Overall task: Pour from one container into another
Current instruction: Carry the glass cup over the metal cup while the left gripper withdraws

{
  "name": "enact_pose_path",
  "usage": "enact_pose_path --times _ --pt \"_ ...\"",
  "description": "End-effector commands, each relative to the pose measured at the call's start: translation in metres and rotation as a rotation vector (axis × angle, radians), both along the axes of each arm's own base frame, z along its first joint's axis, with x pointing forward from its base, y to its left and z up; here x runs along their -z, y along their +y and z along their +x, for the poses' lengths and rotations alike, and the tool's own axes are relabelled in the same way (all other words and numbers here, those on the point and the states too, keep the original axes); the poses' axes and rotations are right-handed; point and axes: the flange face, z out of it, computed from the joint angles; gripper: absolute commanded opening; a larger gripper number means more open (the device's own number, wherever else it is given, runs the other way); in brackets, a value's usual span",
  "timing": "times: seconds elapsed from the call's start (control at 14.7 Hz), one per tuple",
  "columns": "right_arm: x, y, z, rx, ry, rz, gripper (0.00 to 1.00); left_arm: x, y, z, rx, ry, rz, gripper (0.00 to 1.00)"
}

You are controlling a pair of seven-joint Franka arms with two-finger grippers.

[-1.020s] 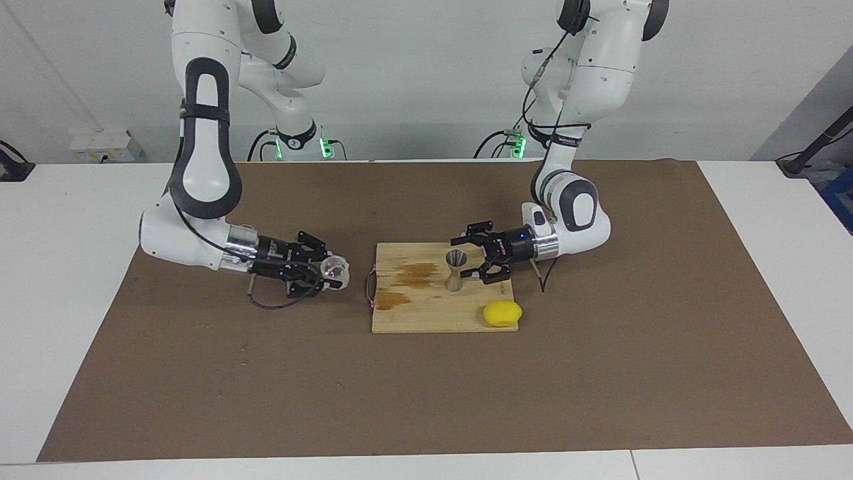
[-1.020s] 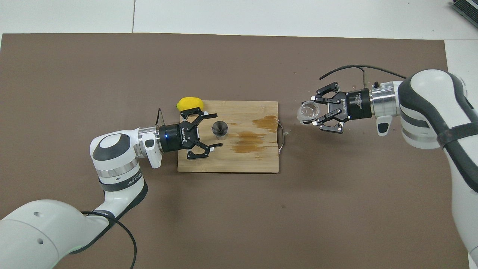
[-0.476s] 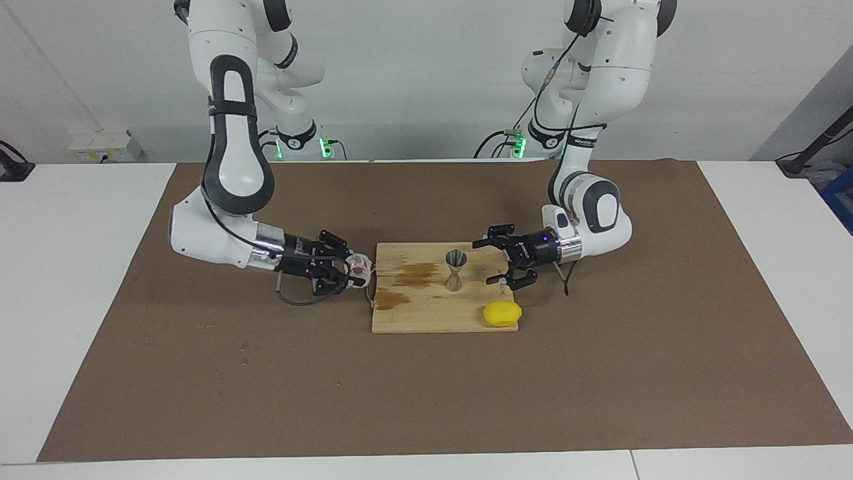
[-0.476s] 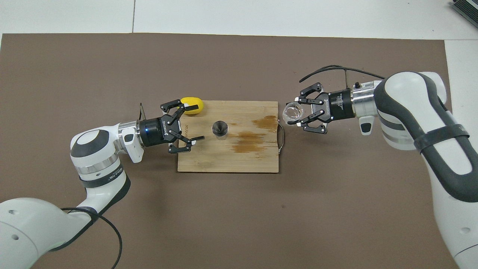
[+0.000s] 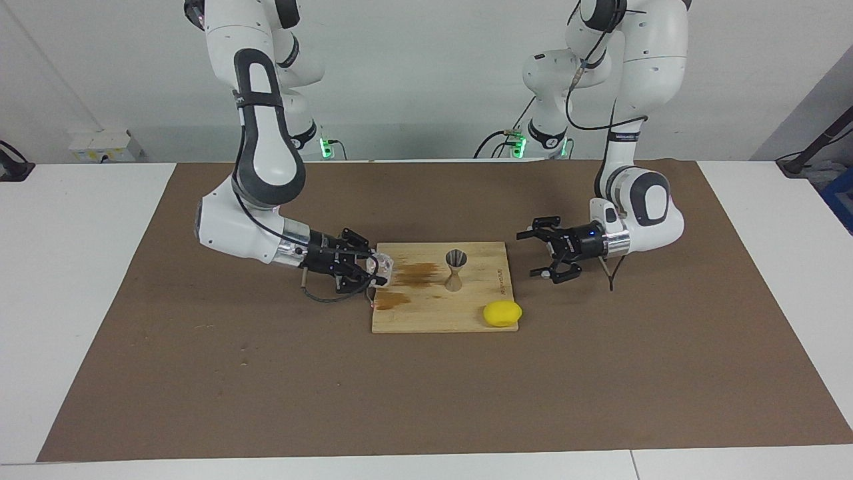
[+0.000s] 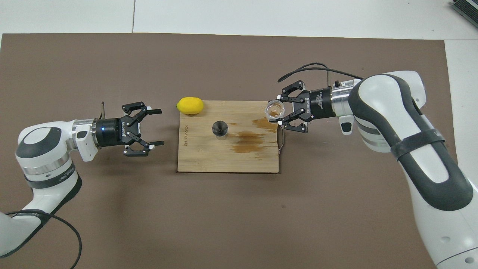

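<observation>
My right gripper pinches the cup over the board's edge, ready to fill the jigger; my left gripper, spread, is still drawing away.

Lemon just beside jigger

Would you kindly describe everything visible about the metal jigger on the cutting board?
The jigger is small, silvery metal and hourglass-shaped: two cones joined at a narrow waist. It stands upright on the wooden cutting board, open mouth up, beside brown stains. Nothing touches it but the board. Whether it holds liquid cannot be told.
</observation>
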Motion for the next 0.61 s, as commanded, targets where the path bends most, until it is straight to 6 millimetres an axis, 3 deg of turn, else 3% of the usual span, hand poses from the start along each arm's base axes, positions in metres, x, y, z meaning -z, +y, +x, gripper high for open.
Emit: enact_pose_path --times 0.0,0.2,0.54 --pt "-0.009 0.024 -0.005 0.036 0.014 0.018 0.00 -0.028 0.039 -0.009 0.033 0.053 0.062 1.00" --pt "-0.011 0.045 -0.010 0.045 0.027 0.013 0.00 -0.068 0.094 -0.014 0.048 0.114 0.182 1.00" --pt "-0.014 0.071 -0.016 0.056 -0.006 -0.016 0.00 -0.143 0.157 -0.018 0.070 0.155 0.342 1.00"
